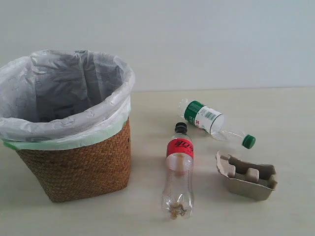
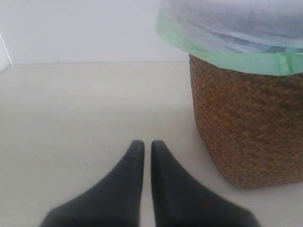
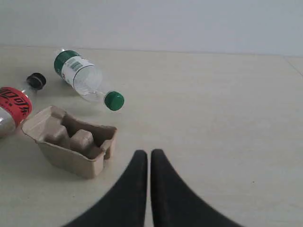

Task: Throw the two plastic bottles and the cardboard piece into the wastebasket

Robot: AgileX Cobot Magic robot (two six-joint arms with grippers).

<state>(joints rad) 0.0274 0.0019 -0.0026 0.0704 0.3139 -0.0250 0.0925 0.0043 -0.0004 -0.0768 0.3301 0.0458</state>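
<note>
The brown wicker wastebasket point(image 1: 74, 162) with its white bag stands at the left of the table. The taller bottle with the red label point(image 1: 178, 169) lies beside it, black cap pointing away. Behind it lies the shorter bottle with the green cap point(image 1: 214, 123). The grey-beige cardboard piece point(image 1: 247, 176) rests at the right. Neither arm shows in the exterior view. My left gripper point(image 2: 147, 144) is shut and empty over bare table, beside the wastebasket point(image 2: 251, 132). My right gripper point(image 3: 149, 153) is shut and empty, near the cardboard piece point(image 3: 71, 140), with the green-cap bottle point(image 3: 85, 78) and red-label bottle point(image 3: 14, 106) beyond.
The pale table point(image 1: 275, 108) runs back to a plain white wall. The bag's green edge point(image 2: 222, 54) overhangs the basket rim.
</note>
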